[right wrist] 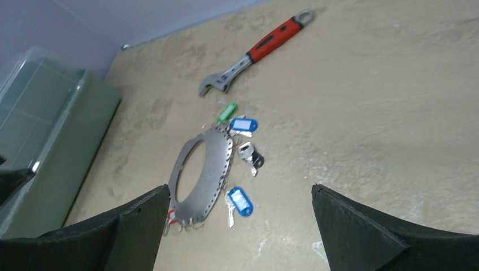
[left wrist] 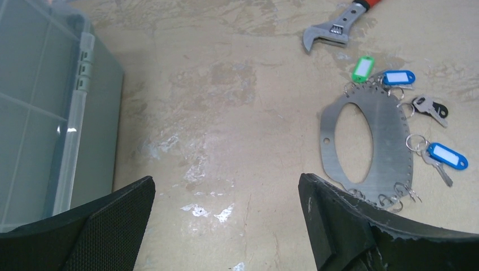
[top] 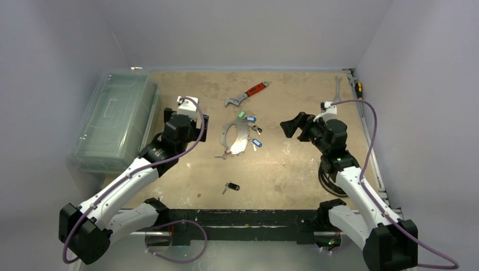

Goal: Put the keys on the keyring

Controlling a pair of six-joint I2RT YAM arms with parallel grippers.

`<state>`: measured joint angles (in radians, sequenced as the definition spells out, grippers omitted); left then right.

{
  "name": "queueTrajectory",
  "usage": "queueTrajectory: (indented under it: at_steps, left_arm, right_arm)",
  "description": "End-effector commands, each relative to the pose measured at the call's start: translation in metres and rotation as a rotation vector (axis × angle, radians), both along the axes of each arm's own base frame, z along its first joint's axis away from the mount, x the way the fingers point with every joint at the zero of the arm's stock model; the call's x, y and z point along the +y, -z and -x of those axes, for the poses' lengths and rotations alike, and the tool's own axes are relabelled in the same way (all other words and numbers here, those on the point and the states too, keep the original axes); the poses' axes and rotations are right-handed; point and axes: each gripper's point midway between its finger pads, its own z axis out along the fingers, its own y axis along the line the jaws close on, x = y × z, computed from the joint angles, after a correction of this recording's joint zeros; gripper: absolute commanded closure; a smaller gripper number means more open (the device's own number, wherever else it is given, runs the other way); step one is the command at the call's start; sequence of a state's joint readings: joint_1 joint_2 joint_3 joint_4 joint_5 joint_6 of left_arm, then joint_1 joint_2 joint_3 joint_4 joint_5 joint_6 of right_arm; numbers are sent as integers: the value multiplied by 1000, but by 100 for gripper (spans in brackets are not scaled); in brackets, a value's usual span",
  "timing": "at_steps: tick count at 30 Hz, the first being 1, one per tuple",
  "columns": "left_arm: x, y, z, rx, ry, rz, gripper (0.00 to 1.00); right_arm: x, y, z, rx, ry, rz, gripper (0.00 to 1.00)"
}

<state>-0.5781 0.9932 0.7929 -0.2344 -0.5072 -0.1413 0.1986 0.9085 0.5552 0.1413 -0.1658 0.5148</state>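
Note:
The keyring [top: 242, 140] lies flat mid-table, a silvery plate with an oval opening, also visible in the left wrist view [left wrist: 390, 141] and the right wrist view [right wrist: 217, 169]. Keys hang along its right rim: a green-tagged one [top: 242, 114], a blue-tagged one [top: 251, 119], a black-headed key [top: 257, 129] and another blue-tagged key [top: 257, 143]. A red tag [right wrist: 170, 215] peeks out at its lower end. One black-headed key [top: 231, 186] lies alone nearer the arms. My left gripper [top: 186, 116] hovers open to the left of the keyring, and my right gripper [top: 294, 127] stands open to its right; both hold nothing.
A red-handled adjustable wrench [top: 248, 93] lies behind the keyring. A clear plastic box [top: 113, 121] stands along the left edge. A plain spanner [top: 338, 87] and a screwdriver [top: 357, 87] rest at the back right. A coiled black cable [top: 327, 175] sits by the right arm.

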Motion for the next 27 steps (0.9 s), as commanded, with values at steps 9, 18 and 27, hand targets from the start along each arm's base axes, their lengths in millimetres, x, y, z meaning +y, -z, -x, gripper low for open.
queueTrajectory:
  at_steps: [9, 18, 27]
  left_arm:
    - [-46, 3, 6, 64, 267, 41, 23]
    - [-62, 3, 12, 79, 362, 72, 37]
    - [-67, 5, 13, 90, 390, 78, 43]
  right_arm:
    - [100, 5, 30, 7, -421, 20, 17]
    - [146, 39, 31, 91, -645, 0, 36]
    - [169, 70, 18, 156, -766, 7, 51]
